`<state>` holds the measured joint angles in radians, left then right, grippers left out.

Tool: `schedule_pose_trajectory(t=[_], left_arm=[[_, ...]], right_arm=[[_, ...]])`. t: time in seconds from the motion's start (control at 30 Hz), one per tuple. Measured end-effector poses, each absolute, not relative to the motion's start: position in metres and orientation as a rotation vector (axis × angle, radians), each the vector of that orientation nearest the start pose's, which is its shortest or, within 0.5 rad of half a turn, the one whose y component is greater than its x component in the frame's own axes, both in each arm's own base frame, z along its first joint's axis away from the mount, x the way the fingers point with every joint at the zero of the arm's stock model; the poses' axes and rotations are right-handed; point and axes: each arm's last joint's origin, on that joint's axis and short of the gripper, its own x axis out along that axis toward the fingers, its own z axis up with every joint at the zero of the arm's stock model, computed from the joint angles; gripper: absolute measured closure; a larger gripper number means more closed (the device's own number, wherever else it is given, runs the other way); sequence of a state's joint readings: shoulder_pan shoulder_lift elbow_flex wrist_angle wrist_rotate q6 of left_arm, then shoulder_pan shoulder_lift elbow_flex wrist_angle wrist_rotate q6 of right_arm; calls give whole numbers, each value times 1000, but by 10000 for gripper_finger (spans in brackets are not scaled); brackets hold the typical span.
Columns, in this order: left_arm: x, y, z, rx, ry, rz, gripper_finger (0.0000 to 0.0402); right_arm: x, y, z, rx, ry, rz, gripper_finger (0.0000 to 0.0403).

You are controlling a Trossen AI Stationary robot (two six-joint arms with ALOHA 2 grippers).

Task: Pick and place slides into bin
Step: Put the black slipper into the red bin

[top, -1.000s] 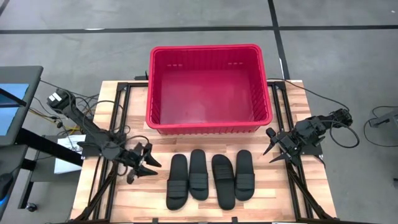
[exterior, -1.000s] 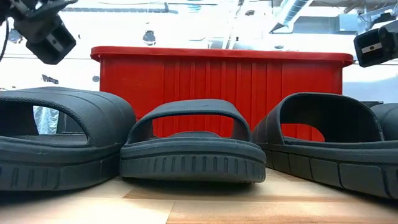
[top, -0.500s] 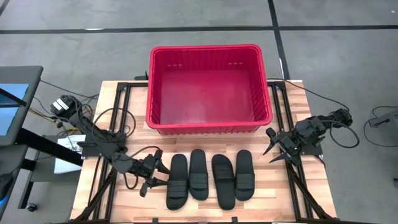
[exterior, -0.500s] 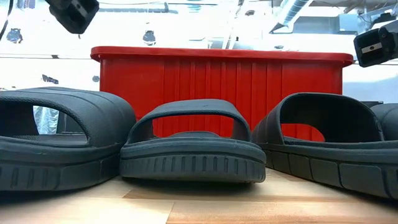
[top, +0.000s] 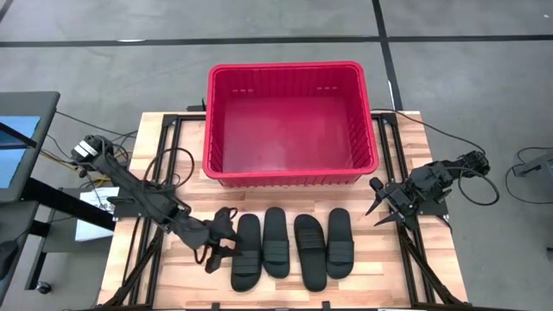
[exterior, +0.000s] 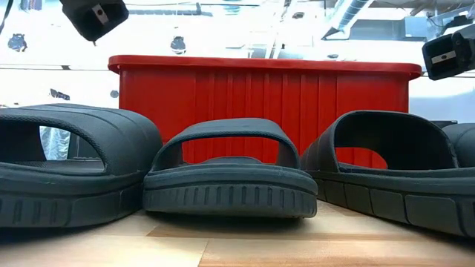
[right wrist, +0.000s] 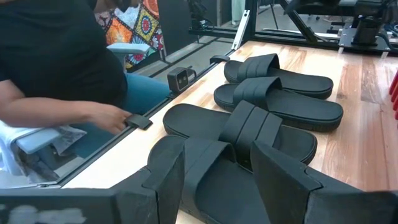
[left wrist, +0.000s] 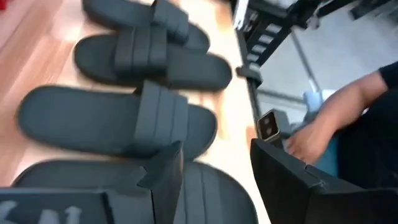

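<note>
Four black slides lie side by side, soles down, on the wooden table near its front edge: (top: 246,252), (top: 276,242), (top: 309,250), (top: 340,242). The red bin (top: 289,168) stands behind them, nothing in it. My left gripper (top: 225,242) is open, right beside the leftmost slide's left edge. In the left wrist view (left wrist: 214,171) that slide (left wrist: 211,199) shows between the fingers; I see no touch. My right gripper (top: 378,204) is open and waits right of the slides; it also shows in the right wrist view (right wrist: 217,171).
A black metal frame (top: 164,155) runs along the table's left and right sides, with cables at the left. A person sits beyond the table's front edge (right wrist: 56,74), a hand near the edge (left wrist: 311,140). Bare wood lies either side of the slides.
My left gripper has gone toward the table's right and near edges, from left of the slides up to the leftmost slide's left side, and it stays open. The slides and my right arm have kept still.
</note>
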<state>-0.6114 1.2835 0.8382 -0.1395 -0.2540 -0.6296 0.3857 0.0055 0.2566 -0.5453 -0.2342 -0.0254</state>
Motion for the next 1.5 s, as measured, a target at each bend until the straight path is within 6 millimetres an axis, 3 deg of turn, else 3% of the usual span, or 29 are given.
schedule_pose_trajectory(t=[0.17, 0.33, 0.97, 1.2, 1.5], left_arm=[[230, -147, 275, -360, 685, -162, 223], [230, -142, 280, -353, 755, -157, 223], [257, -155, 213, -283, 1056, -126, 223], [260, -157, 202, -292, 1114, -145, 223], [262, -154, 202, -298, 1107, -126, 223]], right_arm=[[62, 33, 196, -47, 290, 619, 229], [62, 33, 196, -47, 290, 620, 229], [62, 33, 196, -47, 290, 620, 230], [63, 33, 196, -47, 291, 619, 230], [62, 33, 196, -47, 290, 620, 230]])
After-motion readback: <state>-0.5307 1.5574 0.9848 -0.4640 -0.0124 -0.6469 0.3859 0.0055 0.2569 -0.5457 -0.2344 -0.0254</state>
